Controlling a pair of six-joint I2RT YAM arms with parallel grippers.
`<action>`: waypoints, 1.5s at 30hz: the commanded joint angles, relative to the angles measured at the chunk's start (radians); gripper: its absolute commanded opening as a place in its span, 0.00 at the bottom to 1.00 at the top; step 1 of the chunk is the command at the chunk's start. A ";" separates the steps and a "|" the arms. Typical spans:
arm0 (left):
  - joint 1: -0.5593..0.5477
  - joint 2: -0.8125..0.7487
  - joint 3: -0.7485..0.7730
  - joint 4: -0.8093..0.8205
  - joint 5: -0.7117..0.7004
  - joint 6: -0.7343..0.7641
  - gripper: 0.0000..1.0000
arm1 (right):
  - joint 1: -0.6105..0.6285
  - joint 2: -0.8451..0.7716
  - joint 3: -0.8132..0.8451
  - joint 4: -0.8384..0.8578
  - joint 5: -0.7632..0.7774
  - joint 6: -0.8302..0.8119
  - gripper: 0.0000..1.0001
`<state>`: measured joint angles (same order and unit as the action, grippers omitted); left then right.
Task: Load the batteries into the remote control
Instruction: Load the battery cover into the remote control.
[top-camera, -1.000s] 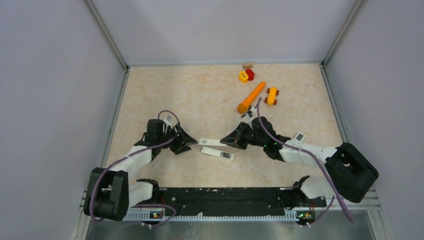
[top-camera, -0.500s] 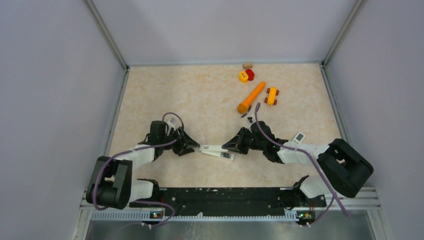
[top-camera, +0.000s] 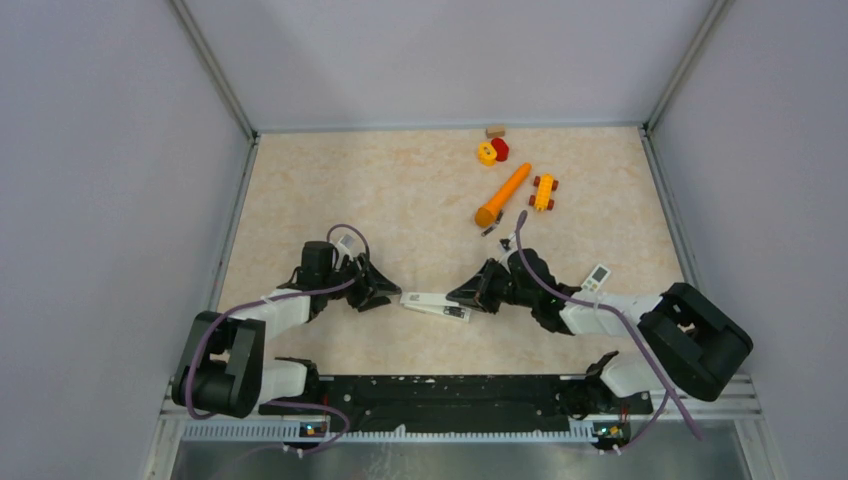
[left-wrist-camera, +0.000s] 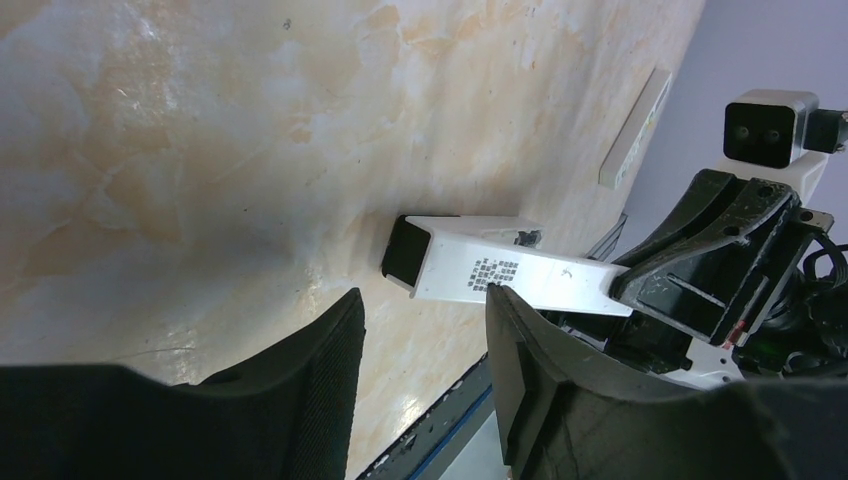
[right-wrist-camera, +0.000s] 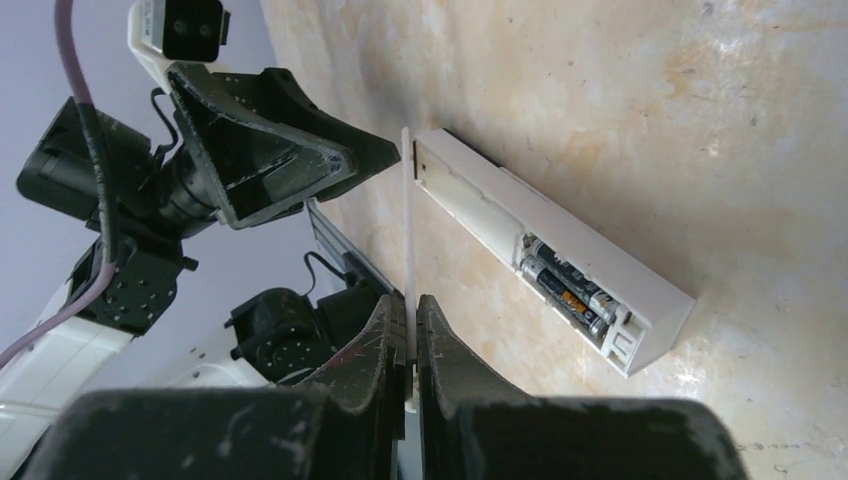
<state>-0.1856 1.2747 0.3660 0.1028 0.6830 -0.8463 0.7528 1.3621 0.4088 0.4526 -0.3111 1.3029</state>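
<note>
Lying in the lower middle of the overhead frame, the remote control (top-camera: 443, 310) is being flanked by both tools on the tabletop (top-camera: 400, 200). The left tool (top-camera: 385, 292) is being held just beside the end nearer the frame's left, and the right tool (top-camera: 460, 297) is being held at the opposite end. An orange carrot toy (top-camera: 503, 195), a yellow toy car (top-camera: 543, 191) and a shorter white remote (top-camera: 598, 275) are lying toward the upper right, well apart from it.

In the left wrist view, the left tool's two fingers (left-wrist-camera: 300, 380) are being held apart with nothing between them. The remote control's black end is being shown just beyond the gap, near frame centre. Its white length is running toward the right tool at the right edge.

In the right wrist view, a thin white cover (right-wrist-camera: 408, 220) is being pinched between the right tool's closed fingers. It is seen edge-on, rising up the middle of the frame. The remote control is lying to the right of it on the tabletop with its compartment uncovered. The batteries (right-wrist-camera: 565, 287) are being shown seated inside, near the lower-right end. Whether the cover's far end is touching the remote control cannot be told.
</note>
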 joint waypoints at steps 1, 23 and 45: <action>-0.003 -0.004 0.002 0.028 -0.001 0.007 0.52 | 0.008 -0.055 -0.010 0.066 0.004 0.012 0.00; -0.027 0.062 0.041 0.030 0.030 0.037 0.49 | -0.001 -0.083 0.015 -0.119 0.033 -0.035 0.00; -0.069 0.099 0.077 0.013 0.002 0.059 0.47 | -0.007 -0.077 0.040 -0.324 0.099 -0.102 0.00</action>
<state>-0.2440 1.3609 0.4084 0.1024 0.6907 -0.8150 0.7498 1.2636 0.4152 0.2329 -0.2539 1.2465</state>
